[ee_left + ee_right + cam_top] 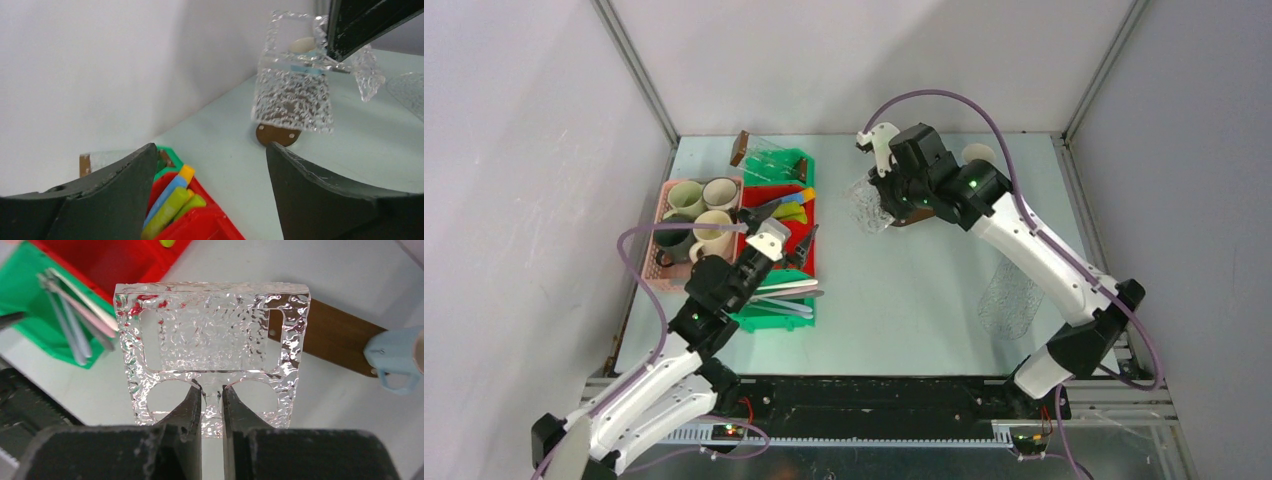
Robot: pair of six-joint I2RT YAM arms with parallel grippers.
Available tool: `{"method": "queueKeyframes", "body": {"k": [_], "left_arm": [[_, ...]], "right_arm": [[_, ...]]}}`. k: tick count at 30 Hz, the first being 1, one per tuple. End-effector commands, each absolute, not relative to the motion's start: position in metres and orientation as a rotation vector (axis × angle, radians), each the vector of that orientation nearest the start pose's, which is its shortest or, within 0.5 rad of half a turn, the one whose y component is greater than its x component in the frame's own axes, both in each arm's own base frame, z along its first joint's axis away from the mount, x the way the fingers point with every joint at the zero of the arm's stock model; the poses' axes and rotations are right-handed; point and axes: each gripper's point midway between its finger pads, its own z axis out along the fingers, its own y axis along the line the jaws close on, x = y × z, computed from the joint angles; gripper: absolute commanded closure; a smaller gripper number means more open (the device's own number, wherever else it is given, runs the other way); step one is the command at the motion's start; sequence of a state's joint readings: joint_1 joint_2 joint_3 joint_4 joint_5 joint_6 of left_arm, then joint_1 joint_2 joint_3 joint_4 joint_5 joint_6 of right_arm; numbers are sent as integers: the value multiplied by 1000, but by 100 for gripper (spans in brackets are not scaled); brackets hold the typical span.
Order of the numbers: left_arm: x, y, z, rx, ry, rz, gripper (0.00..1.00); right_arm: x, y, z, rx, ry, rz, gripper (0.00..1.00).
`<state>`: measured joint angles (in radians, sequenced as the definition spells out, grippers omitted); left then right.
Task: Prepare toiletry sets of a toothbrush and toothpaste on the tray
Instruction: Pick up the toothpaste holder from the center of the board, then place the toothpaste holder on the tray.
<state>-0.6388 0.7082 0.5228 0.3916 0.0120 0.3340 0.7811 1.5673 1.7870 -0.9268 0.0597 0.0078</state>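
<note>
four mugs, two cream, one white, one dark, stand upright and packed together in a pink basket at the left. a pale blue mug stands beside a wooden board. slim pale toothbrushes lie flat in the green bin. blue, yellow and green tubes lie in the red bin behind it. the clear dimpled tray hangs upright, its edge pinched by the right gripper.

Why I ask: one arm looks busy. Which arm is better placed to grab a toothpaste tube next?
Left. The open left gripper hovers by the toothpaste tubes in the red bin; the right gripper is shut on the clear tray.
</note>
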Motion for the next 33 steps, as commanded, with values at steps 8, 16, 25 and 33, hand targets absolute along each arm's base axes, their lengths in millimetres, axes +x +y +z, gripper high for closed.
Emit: {"method": "queueKeyframes", "body": {"k": [8,16,25,33], "left_arm": [[256,-109,277,260,1649,-151,0],[246,-101,253,126,1784,-190,0],[249,-96,244,96,1831,-143,0],[252,-99,240,76,1850,-154,0]], "right_arm": [[395,224,254,-716,2233,56,100],[450,187,209,-557,2336,-30,100],[487,158,169,-439,2386,-120,100],[507,142,143,-390,2404,-122,100]]}}
